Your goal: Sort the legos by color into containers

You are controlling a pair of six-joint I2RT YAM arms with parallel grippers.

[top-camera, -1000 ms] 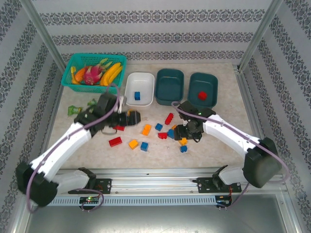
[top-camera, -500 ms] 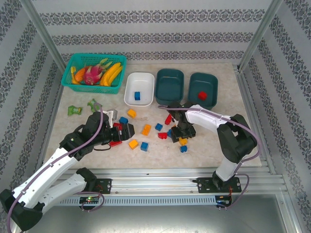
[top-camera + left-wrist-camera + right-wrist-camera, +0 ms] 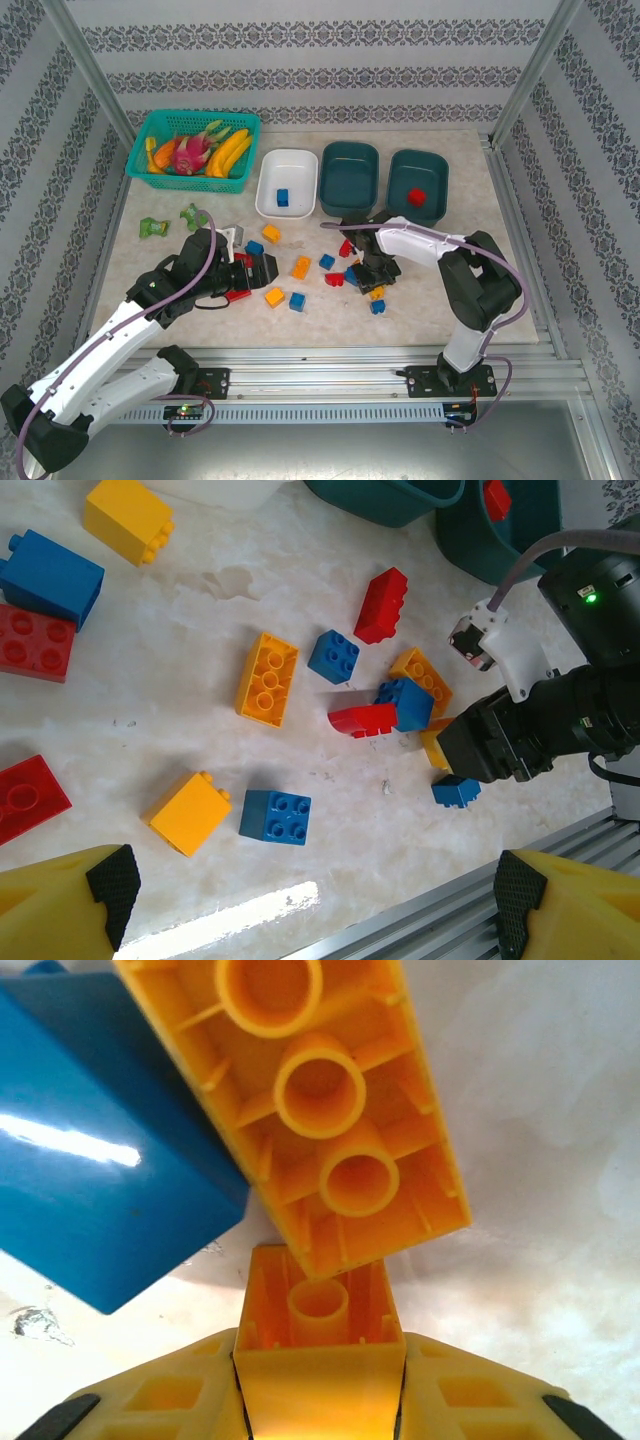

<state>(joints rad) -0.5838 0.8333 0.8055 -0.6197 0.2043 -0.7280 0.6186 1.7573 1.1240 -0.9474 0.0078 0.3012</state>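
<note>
Red, blue and orange legos lie scattered mid-table, among them an orange one (image 3: 301, 267), a blue one (image 3: 297, 301) and a red one (image 3: 347, 244). At the back stand the containers: a white tub (image 3: 295, 165) holding a blue brick (image 3: 282, 197), a teal tub (image 3: 349, 175), and a second teal tub (image 3: 430, 170) holding a red brick (image 3: 416, 197). My right gripper (image 3: 319, 1360) is shut on a small orange brick (image 3: 319, 1305), which touches a longer orange brick (image 3: 320, 1100) and sits beside a blue one (image 3: 100, 1180). My left gripper (image 3: 312, 900) hangs open above a blue brick (image 3: 275, 816) and an orange brick (image 3: 190, 812).
A turquoise mesh basket (image 3: 150, 170) of toy fruit stands at the back left. Green wrappers (image 3: 152, 227) lie in front of it. A metal rail (image 3: 350, 380) runs along the table's near edge. My right arm (image 3: 520, 730) reaches into the brick pile from the right.
My right gripper's jaws have come together on the small orange brick in the pile. My left arm has swung back toward the near side and now hovers over the left bricks.
</note>
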